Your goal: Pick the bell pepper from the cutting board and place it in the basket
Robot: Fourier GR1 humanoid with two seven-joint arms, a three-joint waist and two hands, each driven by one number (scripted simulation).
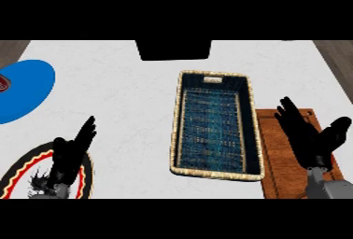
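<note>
Seen from the head view, a white counter (131, 93) fills the frame, and a long wicker basket (180, 135) with a dark blue woven inside stands upright in the middle, running from the upper centre down toward the lower centre. Just beside its right rim lies a brown wooden cutting board (276, 172), at the lower right. The right hand (308, 135) hovers over that board, its fingers (291, 114) straight and spread, thumb held apart, clamped on nothing. No bell pepper shows on the board or in the basket; where it is cannot be told. At the lower left, the left hand (69, 156) rests with fingers up and apart, over a plate (17, 170) rimmed in black, red and yellow. A blue plate (27, 93) sits at the left edge, higher up. A black block (173, 49) stands at the top centre.
</note>
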